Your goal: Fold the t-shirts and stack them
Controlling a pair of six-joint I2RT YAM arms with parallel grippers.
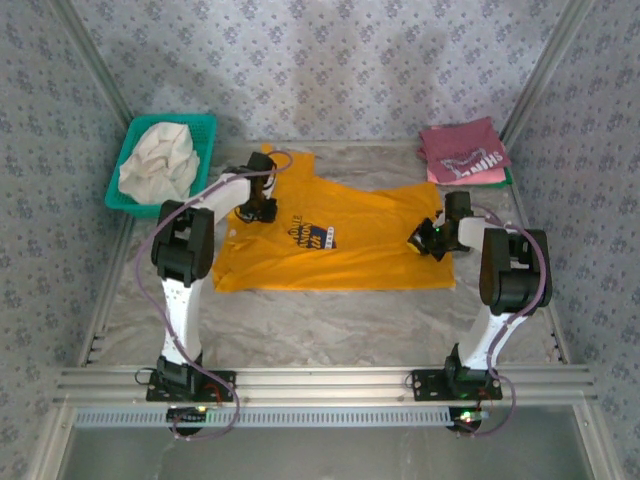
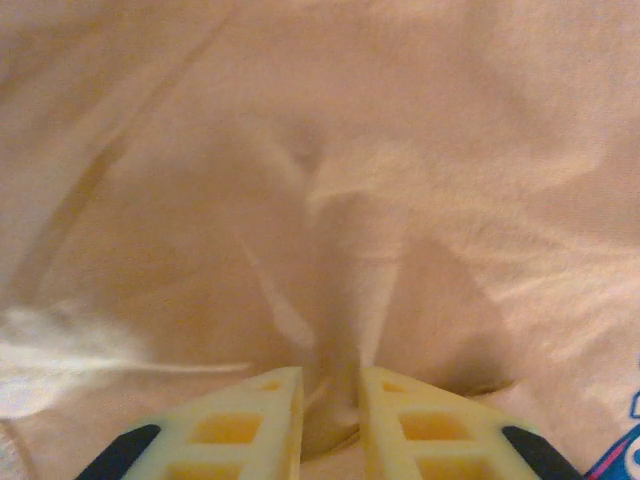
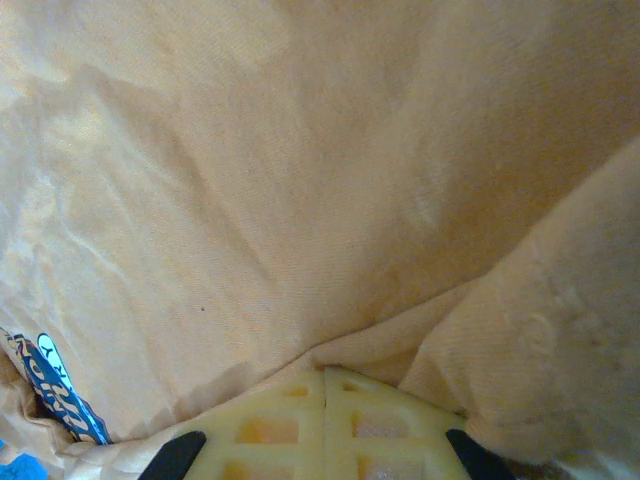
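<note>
1. Two arms are reaching forward, wrists angling down; left gripper point(image 2: 330, 378) is part open around a raised ridge of the mustard-yellow t-shirt point(image 1: 370, 245).
2. Right gripper point(image 3: 325, 375) is clamping shut on a soft fold at its right edge.
3. Yellow cotton is lying spread and wrinkled on the marbled table point(image 1: 330, 320), maroon t-shirt point(image 1: 462, 150) folded far right.

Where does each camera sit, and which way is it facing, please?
Top external: above and behind the bases, looking down on the table; left arm and right arm reach over the yellow t-shirt.
Left wrist: on the left arm, facing down past the left gripper, part open over the shirt.
Right wrist: on the right arm, facing down past the right gripper, shut on the shirt.
Shared: both wrist views catch the blue print.
</note>
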